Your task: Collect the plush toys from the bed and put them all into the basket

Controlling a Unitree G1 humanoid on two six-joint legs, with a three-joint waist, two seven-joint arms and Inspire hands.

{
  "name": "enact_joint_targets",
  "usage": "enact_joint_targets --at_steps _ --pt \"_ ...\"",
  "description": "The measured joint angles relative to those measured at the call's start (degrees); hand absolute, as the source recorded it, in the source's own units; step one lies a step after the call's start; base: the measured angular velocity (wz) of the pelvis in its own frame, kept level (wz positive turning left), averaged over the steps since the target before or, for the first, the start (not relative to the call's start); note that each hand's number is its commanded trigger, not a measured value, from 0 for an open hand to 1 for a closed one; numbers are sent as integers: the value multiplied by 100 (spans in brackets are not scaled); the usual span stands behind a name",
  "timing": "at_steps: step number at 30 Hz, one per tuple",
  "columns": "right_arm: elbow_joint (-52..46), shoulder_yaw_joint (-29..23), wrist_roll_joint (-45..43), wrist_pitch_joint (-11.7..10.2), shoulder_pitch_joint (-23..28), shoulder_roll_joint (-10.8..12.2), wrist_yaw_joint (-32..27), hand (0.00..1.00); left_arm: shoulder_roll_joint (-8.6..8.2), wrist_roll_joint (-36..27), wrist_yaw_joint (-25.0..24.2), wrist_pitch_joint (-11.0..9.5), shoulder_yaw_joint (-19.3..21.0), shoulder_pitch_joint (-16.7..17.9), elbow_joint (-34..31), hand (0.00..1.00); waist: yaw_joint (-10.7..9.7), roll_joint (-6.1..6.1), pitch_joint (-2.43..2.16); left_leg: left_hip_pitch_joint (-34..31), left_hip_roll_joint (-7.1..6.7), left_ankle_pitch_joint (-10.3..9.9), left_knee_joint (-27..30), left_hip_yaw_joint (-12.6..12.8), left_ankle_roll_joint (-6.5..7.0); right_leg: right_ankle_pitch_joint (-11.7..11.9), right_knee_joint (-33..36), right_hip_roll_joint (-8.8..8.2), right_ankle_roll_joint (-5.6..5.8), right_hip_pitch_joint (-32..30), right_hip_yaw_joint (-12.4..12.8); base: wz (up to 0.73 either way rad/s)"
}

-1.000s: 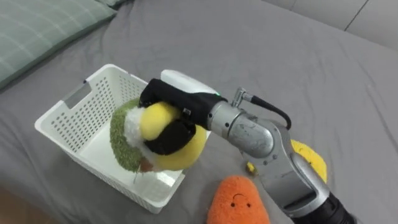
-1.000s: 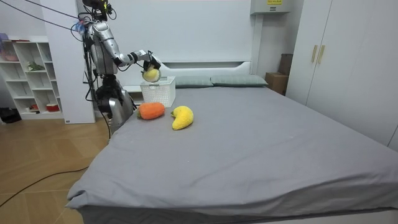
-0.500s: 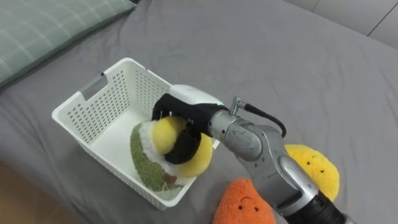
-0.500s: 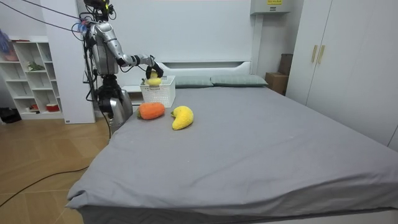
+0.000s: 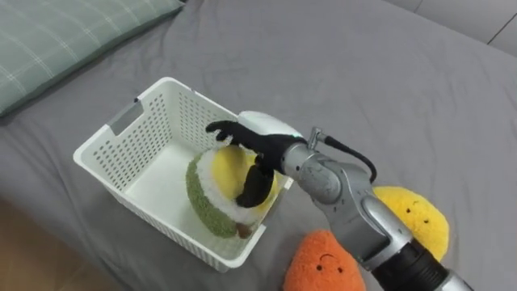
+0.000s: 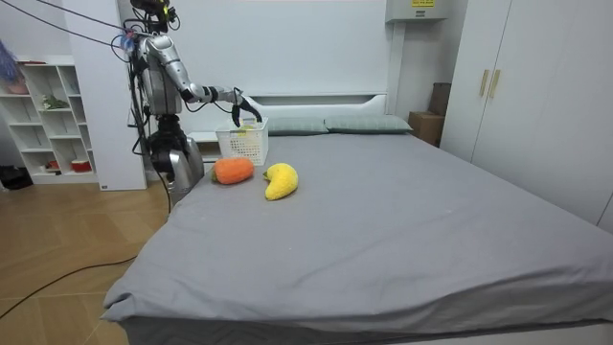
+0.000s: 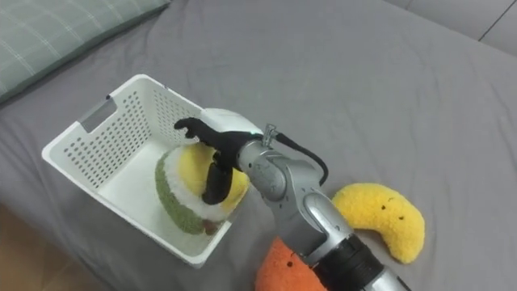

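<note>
Leftmost you see a green pillow (image 5: pixel 73 40), then the white basket (image 5: pixel 121 153) holding the green-and-yellow plush (image 5: pixel 214 186), your right hand (image 5: pixel 266 144) over it with fingers spread loose, then the orange plush (image 5: pixel 323 265) and yellow plush (image 5: pixel 416 222) flanking the forearm on the grey bed (image 5: pixel 363 73).

Perforated glossy plastic basket (image 5: pixel 137 133); fuzzy plush toy (image 5: pixel 212 184); matt grey cloth bedspread (image 5: pixel 363 73).

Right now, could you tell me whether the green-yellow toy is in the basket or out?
In. The toy rests inside the basket's walls, and the right hand over it is open.
</note>
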Motion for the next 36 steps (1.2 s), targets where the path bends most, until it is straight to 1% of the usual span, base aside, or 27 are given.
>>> enact_joint_targets --at_steps 2,3,4,6,7,9,12,13,14,15,16,17,19,20,21,22,23,24,25,28,31,33,34,36 --pt "-1 -127 -2 -1 0 -6 -148 0 -5 0 0 20 1 -2 -18 0 -24 59 -11 0 -2 2 -5 3 3 1 0 -2 1 -1 4 0" --pt "-2 -227 -3 -10 0 -6 -227 0 -5 7 2 23 5 -2 -28 0 -36 83 -26 0 -2 3 -10 3 5 1 0 -2 1 -4 7 0" --pt "-10 -312 1 -28 0 -13 -311 0 -6 21 6 25 5 4 -43 0 -44 96 -54 10 -1 4 -11 14 7 1 1 -1 1 -19 22 -3" --pt "-63 -452 3 -71 8 -17 -413 0 -22 129 29 20 14 28 -78 0 -57 135 -58 15 5 7 -19 76 9 2 8 0 -1 -45 62 -8" --pt "-103 -543 25 -111 21 -20 -504 0 -33 131 53 19 43 37 -78 0 -95 147 -67 19 4 11 -26 79 14 2 8 -1 -1 -43 62 -6" --pt "-237 -685 134 -111 61 -30 -653 0 -40 131 100 18 130 58 -78 0 -156 136 -79 27 5 12 -26 80 15 2 8 -1 -1 -33 62 0" --pt "-398 -778 265 -129 65 -137 -954 0 -53 183 107 21 239 121 -77 0 -243 150 -77 124 7 11 -46 130 15 5 1 0 5 40 109 -6" --pt "-399 -914 392 -207 102 -153 -1060 0 -66 185 115 18 284 154 -75 0 -336 164 -80 163 5 11 -47 119 16 10 -2 -2 13 89 116 0" --pt "-399 -990 484 -250 135 -169 -1134 0 -77 181 126 17 306 157 -74 0 -352 175 -75 190 5 11 -50 126 16 12 -2 -2 16 115 128 0" --pt "-416 -1145 683 -304 215 -212 -1239 0 -98 182 158 12 343 183 -68 0 -368 230 -72 229 7 5 -56 163 26 15 -5 -3 21 142 157 -9" --pt "-502 -1297 896 -323 325 -263 -1325 0 -124 182 196 -12 342 217 -69 0 -403 226 -106 270 8 2 -60 194 30 18 7 -6 26 166 188 -13" --pt "-573 -1382 1004 -338 395 -282 -1351 0 -139 182 213 -30 345 227 -69 0 -422 251 -109 288 8 2 -67 217 31 20 10 -9 29 174 199 -12" --pt "-882 -1645 1428 -371 652 -365 -1541 0 -166 188 223 -52 354 346 -68 0 -569 310 -120 315 8 -4 -79 249 46 25 10 -15 37 220 203 -3" --pt "-940 -1706 1487 -392 696 -365 -1588 0 -163 215 226 -64 380 374 -70 0 -646 312 -120 313 10 -6 -87 248 49 25 11 -14 37 227 204 0" --pt "-972 -1823 1565 -474 744 -366 -1687 0 -167 256 233 -75 452 421 -71 0 -733 314 -125 312 14 -6 -84 262 49 25 15 -13 37 224 213 0" --pt "-1011 -1935 1574 -504 802 -373 -1798 0 -170 287 244 -80 491 491 -77 0 -817 319 -140 312 15 -6 -74 270 49 25 20 -13 37 221 225 -5" --pt "-1023 -2011 1586 -534 847 -372 -1846 0 -178 305 245 -82 523 508 -93 0 -849 319 -158 313 16 -6 -73 281 50 25 19 -12 37 219 240 -9" --pt "-1020 -2126 1601 -556 943 -392 -1984 0 -198 305 246 -73 605 583 -160 0 -920 311 -200 322 19 -7 -73 317 51 27 20 -8 38 214 278 -12" --pt "-1017 -2234 1683 -562 1045 -419 -2074 0 -210 303 247 -81 655 682 -270 0 -961 314 -216 357 19 -8 -69 328 54 29 22 -7 41 232 292 -11" --pt "-983 -2535 1983 -564 1350 -509 -2256 0 -274 292 262 -86 798 774 -330 0 -1035 315 -215 414 18 -9 -71 364 58 28 78 -17 44 248 294 -5" --pt "-722 -2605 1846 -564 1528 -531 -2299 0 -315 295 250 -82 811 885 -393 0 -1237 293 -212 437 16 -11 -81 383 62 28 102 -21 45 249 353 -5" --pt "-371 -2659 1847 -561 1592 -558 -2295 0 -317 292 242 -75 831 926 -391 0 -1293 262 -196 469 17 -12 -87 394 63 28 107 -21 45 283 366 -5" --pt "-57 -2740 1843 -533 1593 -562 -2295 0 -316 300 231 -75 842 924 -393 0 -1303 246 -174 498 17 -16 -90 401 70 28 107 -19 45 309 384 -4" --pt "328 -2843 1837 -483 1599 -586 -2294 0 -315 307 201 -74 892 918 -394 0 -1319 209 -164 502 17 -18 -79 397 73 27 107 -21 46 312 393 -2"
